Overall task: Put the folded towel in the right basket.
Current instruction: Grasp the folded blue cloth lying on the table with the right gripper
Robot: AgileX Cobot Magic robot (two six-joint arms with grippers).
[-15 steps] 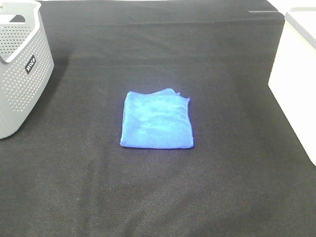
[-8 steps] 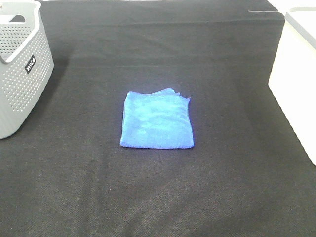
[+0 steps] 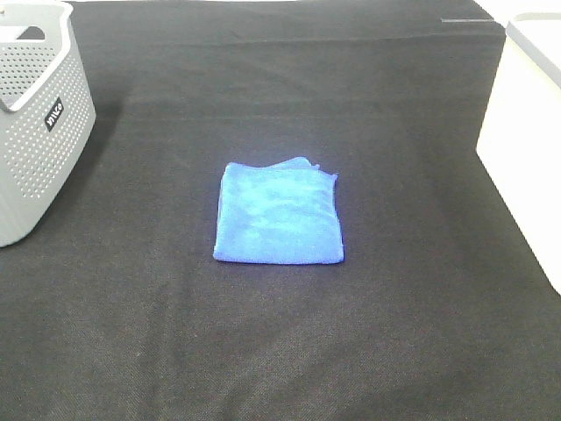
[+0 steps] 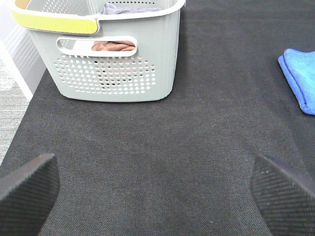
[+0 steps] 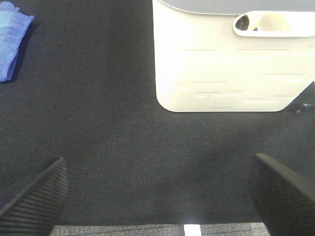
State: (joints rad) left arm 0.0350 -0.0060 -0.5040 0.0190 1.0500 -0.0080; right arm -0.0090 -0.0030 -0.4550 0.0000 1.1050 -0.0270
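On the middle of a black woven tablecloth (image 3: 263,351), one blue folded microfibre towel (image 3: 279,213) lay flat as a neat square, with loose layered edges showing along its far side. It sat between two baskets and well apart from both. One grey perforated plastic basket (image 3: 35,132) stood at the left edge of the overhead view, and one white smooth-walled plastic basket (image 3: 526,132), the target, stood at the right edge. A brown cloth (image 4: 114,46) showed through the grey basket's handle slot.

Neither arm appeared in the overhead view. Each wrist camera showed its own gripper high over bare cloth. The left gripper (image 4: 155,196) had its jaws spread wide and held nothing, and the same was true of the right gripper (image 5: 157,196). Nothing was touching the towel.

The towel looked light, soft and limp, not fragile and not slippery. It would probably sag and could fall open when lifted. A good hold would likely be a deep pinch through all the layers at the side nearest the white basket, pressing slightly into the table to gather the fabric.
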